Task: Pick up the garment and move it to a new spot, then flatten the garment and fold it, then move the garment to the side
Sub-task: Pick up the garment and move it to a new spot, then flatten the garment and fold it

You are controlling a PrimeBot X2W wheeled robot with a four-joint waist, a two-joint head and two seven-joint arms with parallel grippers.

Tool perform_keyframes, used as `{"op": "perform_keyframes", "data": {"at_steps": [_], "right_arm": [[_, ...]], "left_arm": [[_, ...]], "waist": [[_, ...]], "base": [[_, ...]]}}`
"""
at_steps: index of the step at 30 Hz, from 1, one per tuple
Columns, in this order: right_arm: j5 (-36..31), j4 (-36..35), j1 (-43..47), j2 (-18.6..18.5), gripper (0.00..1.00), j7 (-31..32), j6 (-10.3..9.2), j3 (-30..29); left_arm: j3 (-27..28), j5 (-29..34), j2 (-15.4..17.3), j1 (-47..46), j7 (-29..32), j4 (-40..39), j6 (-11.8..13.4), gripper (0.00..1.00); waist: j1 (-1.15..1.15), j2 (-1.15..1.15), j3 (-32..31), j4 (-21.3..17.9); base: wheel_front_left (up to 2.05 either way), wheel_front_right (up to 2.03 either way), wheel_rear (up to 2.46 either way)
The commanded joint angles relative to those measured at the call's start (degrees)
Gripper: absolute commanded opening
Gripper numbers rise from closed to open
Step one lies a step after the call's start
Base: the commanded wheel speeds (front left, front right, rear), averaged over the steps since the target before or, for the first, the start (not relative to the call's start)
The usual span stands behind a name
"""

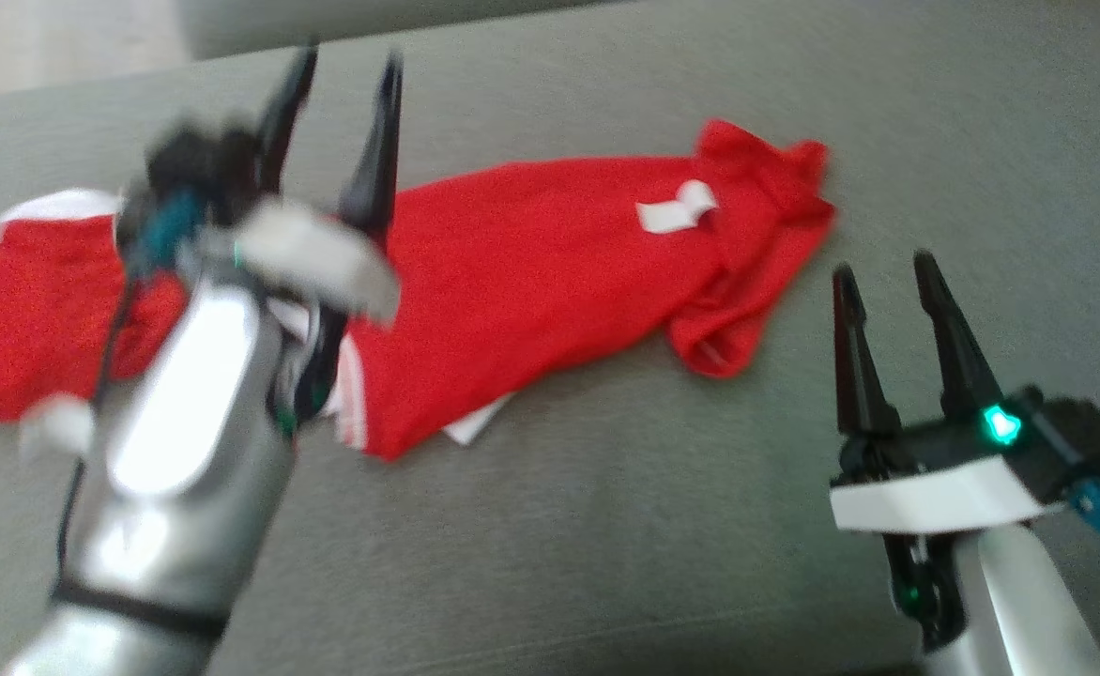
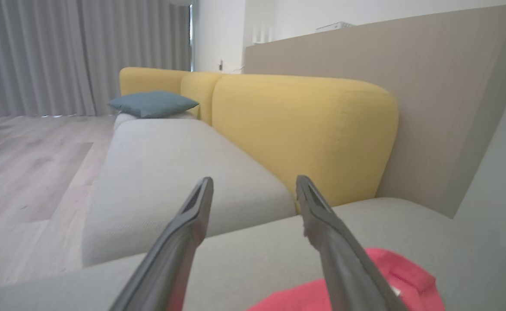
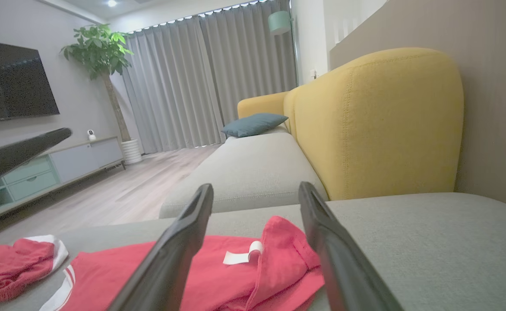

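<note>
Left gripper (image 1: 348,61) at ten o'clock and right gripper (image 1: 883,265) at four gape empty; garment (image 1: 550,272) lies rumpled, unfolded; flattening and folding seem left.

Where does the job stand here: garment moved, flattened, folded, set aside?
Done: the red garment lies stretched across the grey cushion, possibly its new spot; I cannot confirm. In hand: nothing; the left gripper hangs over it, the right gripper beside it, jaws open. Left: it is rumpled and unfolded, so flattening, folding, moving aside.
</note>
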Motion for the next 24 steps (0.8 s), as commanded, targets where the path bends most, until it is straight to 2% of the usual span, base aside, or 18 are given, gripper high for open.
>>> {"op": "perform_keyframes", "data": {"at_steps": [1, 8, 13, 19, 24], "right_arm": [[-1.07, -1.36, 0.47, -0.16, 1.0, -0.53, 0.23, 0.5], [-3.46, 0.11, 3.6, -0.16, 1.0, -0.53, 0.23, -2.32], [-3.72, 0.76, 5.0, -0.16, 1.0, -0.53, 0.23, -3.84], [-3.72, 1.34, 5.53, -0.16, 1.0, -0.53, 0.23, -4.15], [-4.39, 1.71, 5.47, -0.16, 1.0, -0.53, 0.23, -3.64]], "left_arm": [[2.75, 0.56, 2.06, 1.35, -0.28, -4.0, 0.88, 1.0], [4.56, 3.99, 0.83, 18.47, -0.29, -13.62, 3.28, 1.0], [6.55, 7.06, -1.57, 27.24, -0.29, -17.44, 4.76, 1.0], [9.3, 9.56, -4.02, 32.43, -0.29, -19.73, 4.52, 1.0], [11.58, 11.1, -5.6, 33.26, -0.29, -20.67, 3.04, 1.0]], "waist": [[0.0, 0.0, -3.83, 5.28], [0.0, 0.0, -7.35, 10.41], [0.0, 0.0, -8.26, 11.71], [0.0, 0.0, -8.52, 11.79], [0.0, 0.0, -8.17, 12.15]], "base": [[0.0, 0.0, 0.0], [0.0, 0.0, 0.0], [0.0, 0.0, 0.0], [0.0, 0.0, 0.0], [0.0, 0.0, 0.0]]}}
